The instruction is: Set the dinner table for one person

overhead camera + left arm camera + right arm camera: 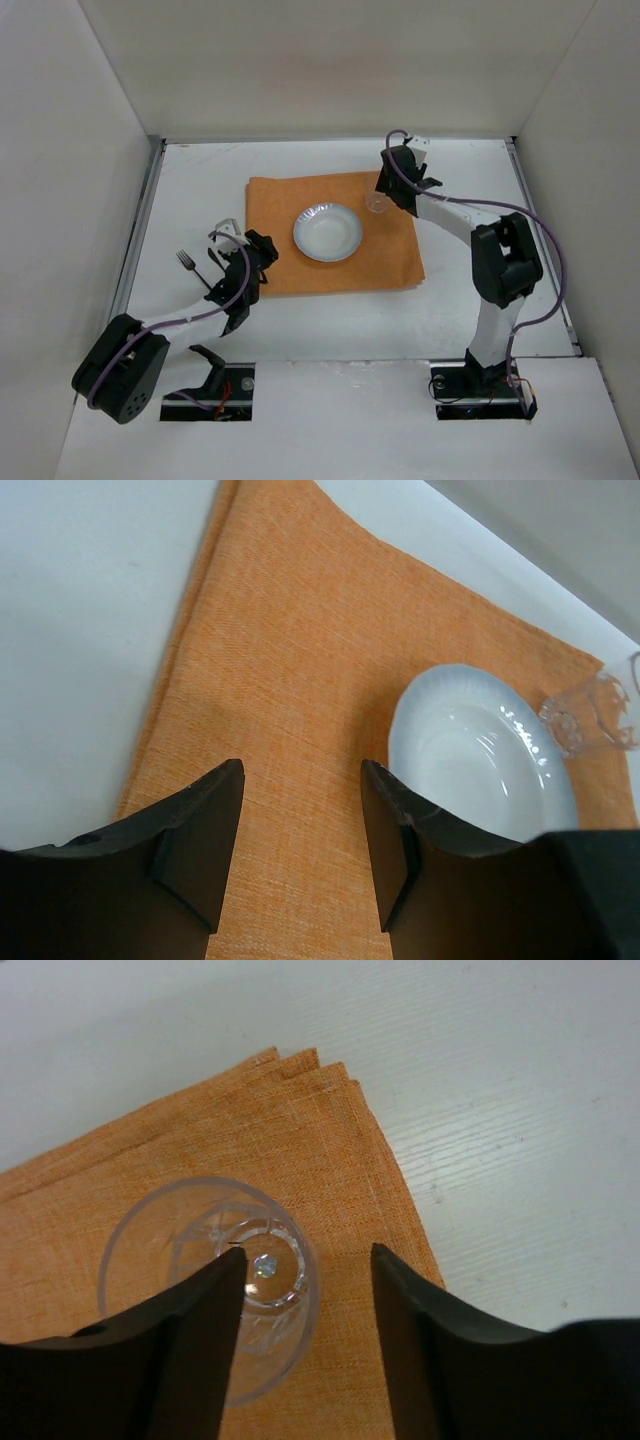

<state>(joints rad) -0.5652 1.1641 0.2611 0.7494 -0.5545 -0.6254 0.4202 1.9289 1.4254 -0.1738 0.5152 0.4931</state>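
Nearest the left wrist camera, the left gripper [302, 770] shows two dark wedge-shaped fingers [200, 840] standing apart with nothing between them, so it is open and empty. It hangs over the left part of the orange woven rectangular cloth mat [300, 660]. Past its right-hand finger sits the shallow round white bowl with a ribbed rim [470, 750], and that finger covers the bowl's near edge. Beyond the bowl stands the clear cut-glass tumbler [595, 715].

In the right wrist view the right gripper [308, 1255] also has its fingers parted. The tumbler stands upright below, offset to the left, so one finger [190, 1360] hides its near side. I cannot tell whether that finger touches the glass. The tumbler's right part shows in the gap, and nothing is gripped. The mat's corner here shows several stacked cloth edges.

From above, the dinner table [330, 330], a large flat matte white surface, spreads under everything, with a thin metal rail [140, 230] along its left edge. The mat lies at its middle and the bowl sits near the mat's centre. The tumbler is on the mat's far right corner, close to the bowl but apart from it. The right arm's wrist overhangs that corner. A dark metal fork [187, 263] lies on bare table left of the mat, just beside the left arm, which hides its handle end.
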